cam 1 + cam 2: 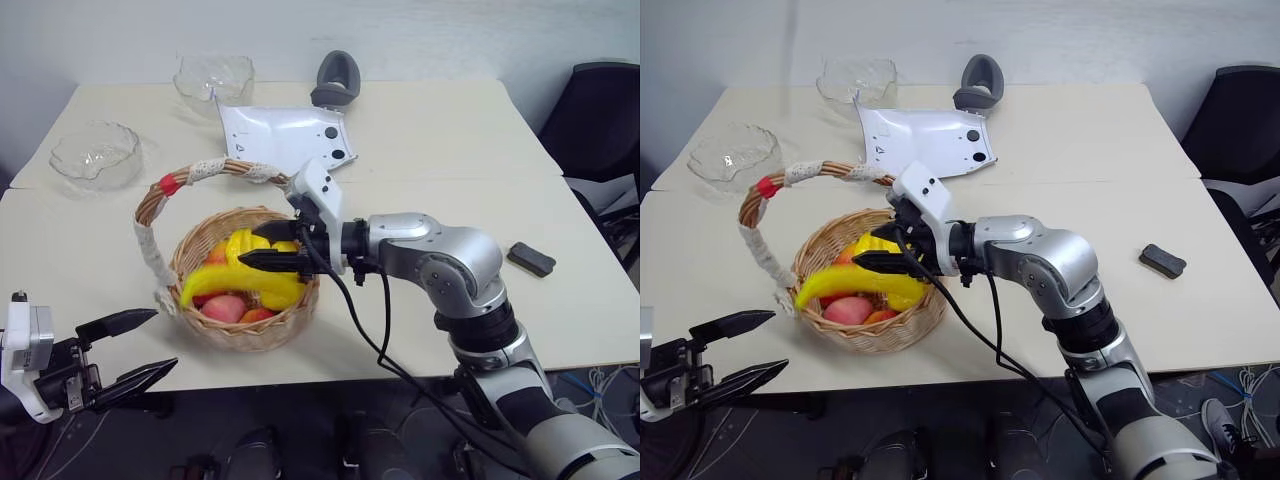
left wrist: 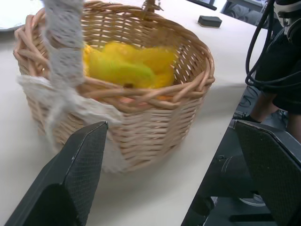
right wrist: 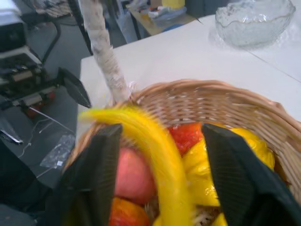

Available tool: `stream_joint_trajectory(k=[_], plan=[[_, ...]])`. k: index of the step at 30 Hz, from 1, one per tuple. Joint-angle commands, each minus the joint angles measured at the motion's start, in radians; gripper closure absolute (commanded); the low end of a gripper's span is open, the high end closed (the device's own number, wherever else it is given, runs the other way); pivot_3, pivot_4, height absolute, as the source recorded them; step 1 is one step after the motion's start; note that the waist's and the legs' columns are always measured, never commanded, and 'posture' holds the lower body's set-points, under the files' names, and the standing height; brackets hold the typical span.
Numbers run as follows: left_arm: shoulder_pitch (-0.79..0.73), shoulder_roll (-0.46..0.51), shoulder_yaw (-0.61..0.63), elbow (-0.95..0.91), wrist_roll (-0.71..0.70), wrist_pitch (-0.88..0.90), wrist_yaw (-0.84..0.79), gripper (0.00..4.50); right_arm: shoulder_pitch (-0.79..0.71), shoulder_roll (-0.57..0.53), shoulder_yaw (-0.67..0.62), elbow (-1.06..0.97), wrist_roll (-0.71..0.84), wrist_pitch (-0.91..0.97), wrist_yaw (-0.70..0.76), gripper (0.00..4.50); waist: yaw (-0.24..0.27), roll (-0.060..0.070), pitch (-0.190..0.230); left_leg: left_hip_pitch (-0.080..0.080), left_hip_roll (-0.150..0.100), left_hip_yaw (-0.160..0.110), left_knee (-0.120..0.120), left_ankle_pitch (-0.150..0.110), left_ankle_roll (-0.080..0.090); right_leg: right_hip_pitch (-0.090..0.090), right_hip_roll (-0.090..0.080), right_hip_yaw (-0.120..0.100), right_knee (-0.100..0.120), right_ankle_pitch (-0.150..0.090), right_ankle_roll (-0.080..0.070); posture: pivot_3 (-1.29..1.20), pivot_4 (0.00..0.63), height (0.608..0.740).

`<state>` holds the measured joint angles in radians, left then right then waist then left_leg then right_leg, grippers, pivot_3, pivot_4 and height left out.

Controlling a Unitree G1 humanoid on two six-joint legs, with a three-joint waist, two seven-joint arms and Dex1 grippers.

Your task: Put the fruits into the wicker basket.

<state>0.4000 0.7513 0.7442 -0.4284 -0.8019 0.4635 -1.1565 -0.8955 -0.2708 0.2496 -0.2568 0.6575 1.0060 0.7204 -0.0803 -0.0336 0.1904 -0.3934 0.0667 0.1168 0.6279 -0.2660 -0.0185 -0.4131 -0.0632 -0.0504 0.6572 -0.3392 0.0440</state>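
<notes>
The wicker basket [image 1: 252, 336] stands near the table's front edge, its cloth-wrapped handle [image 1: 215, 168] arching over the far-left side. Several fruits lie in it: a yellow banana [image 1: 238, 282] on top, and red-orange fruit [image 1: 226, 308] under it. My right gripper [image 1: 268, 244] reaches in from the right and hovers open just over the basket. In the right wrist view the banana [image 3: 155, 150] lies between its spread fingers [image 3: 99, 179], with a gap on either side. My left gripper [image 1: 165, 340] is open and empty off the table's front-left edge, pointing at the basket [image 2: 155, 127].
Two clear glass bowls [image 1: 95, 153] [image 1: 215, 75] sit at the far left of the table. A white panel [image 1: 285, 130] and a grey curved object [image 1: 335, 78] lie behind the basket. A small dark block [image 1: 530, 258] rests at the right, with a black chair [image 1: 600, 110] beyond.
</notes>
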Motion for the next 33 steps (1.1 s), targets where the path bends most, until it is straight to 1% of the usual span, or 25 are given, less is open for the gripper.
stream_joint_trajectory(k=[1,2,4,5,7,8,10,12,13,16,18,21,25,27,29,33], plan=[[-0.015,0.003,0.005,-0.018,-0.032,-0.015,-0.001,0.00,0.090,-0.128,-0.108,-0.153,0.119,-0.063,0.201,0.27,0.006,0.000,0.000,0.000,0.000,0.000,0.000,0.000,0.000,0.000,0.000,0.000,0.000,0.000,0.000,0.00,0.150,0.740],[-0.025,0.002,0.001,-0.024,-0.041,-0.012,0.002,0.00,0.139,-0.176,-0.152,-0.190,0.156,-0.088,0.264,0.02,0.011,0.000,0.000,0.000,0.000,-0.001,0.000,-0.001,0.001,0.001,0.000,-0.001,-0.001,0.000,0.000,0.00,0.150,0.740],[-0.040,-0.002,-0.008,-0.040,-0.057,-0.010,0.015,0.00,0.229,-0.230,-0.230,-0.223,0.173,-0.119,0.264,0.02,0.021,0.000,0.000,0.000,0.000,-0.001,0.000,-0.003,0.003,0.003,0.000,-0.001,-0.004,0.000,0.000,0.00,0.150,0.740],[-0.044,-0.004,-0.010,-0.050,-0.067,-0.007,0.022,0.00,0.278,-0.259,-0.259,-0.234,0.164,-0.145,0.267,0.02,0.022,0.000,0.000,0.001,0.000,-0.001,0.001,-0.004,0.003,0.003,0.000,-0.001,-0.004,0.000,0.000,0.00,0.150,0.740],[-0.054,-0.008,-0.022,-0.079,-0.085,-0.001,0.040,0.00,0.430,-0.324,-0.331,-0.226,0.079,-0.301,0.324,0.02,0.023,-0.001,0.000,0.001,0.000,0.000,0.001,-0.004,0.003,0.003,0.000,0.000,-0.004,0.000,0.001,0.00,0.150,0.740],[-0.057,-0.010,-0.032,-0.098,-0.093,0.002,0.047,0.00,0.503,-0.347,-0.380,-0.196,0.041,-0.373,0.339,0.02,0.026,-0.001,0.000,0.001,0.000,0.000,0.001,-0.004,0.003,0.004,0.000,-0.001,-0.004,0.000,0.001,0.00,0.150,0.740],[-0.063,-0.014,-0.050,-0.132,-0.107,0.007,0.065,0.00,0.604,-0.369,-0.475,-0.119,0.000,-0.467,0.330,0.02,0.027,0.000,0.000,0.002,0.000,0.000,0.001,-0.004,0.003,0.005,0.001,0.000,-0.005,0.000,0.001,0.00,0.150,0.740],[-0.066,-0.013,-0.074,-0.161,-0.112,0.008,0.076,0.00,0.696,-0.395,-0.557,-0.019,-0.071,-0.638,0.373,0.02,0.025,0.000,0.000,0.002,-0.001,0.002,0.002,-0.003,0.004,0.005,0.001,0.001,-0.004,0.000,0.002,0.00,0.150,0.740],[-0.071,-0.014,-0.092,-0.174,-0.108,0.004,0.079,0.00,0.747,-0.408,-0.593,0.045,-0.126,-0.764,0.405,0.02,0.027,0.000,0.000,0.003,-0.001,0.002,0.002,-0.003,0.004,0.005,0.002,0.001,-0.004,0.001,0.002,0.00,0.150,0.740],[-0.098,-0.019,-0.129,-0.179,-0.101,-0.007,0.095,0.00,0.857,-0.416,-0.671,0.176,-0.186,-0.940,0.422,0.02,0.031,0.000,0.000,0.006,-0.001,0.002,0.002,-0.002,0.004,0.008,0.002,0.002,-0.004,0.001,0.002,0.00,0.150,0.740],[-0.117,-0.015,-0.146,-0.165,-0.091,-0.012,0.098,0.00,0.920,-0.426,-0.692,0.237,-0.224,-1.012,0.423,0.02,0.033,0.000,0.000,0.007,-0.001,0.002,0.002,-0.002,0.003,0.009,0.004,0.002,-0.004,0.001,0.002,0.00,0.150,0.740],[-0.137,-0.007,-0.159,-0.148,-0.083,-0.016,0.096,0.00,0.957,-0.421,-0.703,0.242,-0.229,-1.004,0.369,0.02,0.025,0.001,0.000,0.008,-0.001,0.002,0.002,-0.001,0.001,0.009,0.004,0.002,-0.004,0.001,0.002,0.00,0.150,0.740],[-0.164,0.005,-0.170,-0.128,-0.067,-0.025,0.092,0.00,0.938,-0.388,-0.672,0.158,-0.180,-0.870,0.251,0.02,0.022,0.002,0.000,0.009,0.000,0.003,0.002,0.000,0.000,0.009,0.004,0.003,-0.003,0.001,0.002,0.00,0.150,0.740],[-0.173,0.010,-0.173,-0.116,-0.058,-0.033,0.087,0.00,0.884,-0.390,-0.629,0.113,-0.189,-0.811,0.202,0.02,0.022,0.002,0.000,0.009,0.000,0.003,0.001,0.001,-0.001,0.009,0.004,0.003,-0.002,0.001,0.002,0.00,0.150,0.740],[-0.174,0.012,-0.175,-0.109,-0.056,-0.035,0.082,0.00,0.780,-0.402,-0.557,0.102,-0.217,-0.778,0.183,0.02,0.021,0.002,0.000,0.009,0.000,0.003,0.002,0.001,-0.001,0.009,0.004,0.004,-0.002,0.001,0.002,0.00,0.150,0.740],[-0.175,0.009,-0.192,-0.100,-0.045,-0.043,0.077,0.00,0.613,-0.402,-0.434,0.196,-0.301,-0.773,0.175,0.02,0.026,0.003,0.000,0.007,0.000,0.003,0.001,0.001,-0.001,0.007,0.004,0.004,-0.002,0.001,0.002,0.00,0.150,0.740]])
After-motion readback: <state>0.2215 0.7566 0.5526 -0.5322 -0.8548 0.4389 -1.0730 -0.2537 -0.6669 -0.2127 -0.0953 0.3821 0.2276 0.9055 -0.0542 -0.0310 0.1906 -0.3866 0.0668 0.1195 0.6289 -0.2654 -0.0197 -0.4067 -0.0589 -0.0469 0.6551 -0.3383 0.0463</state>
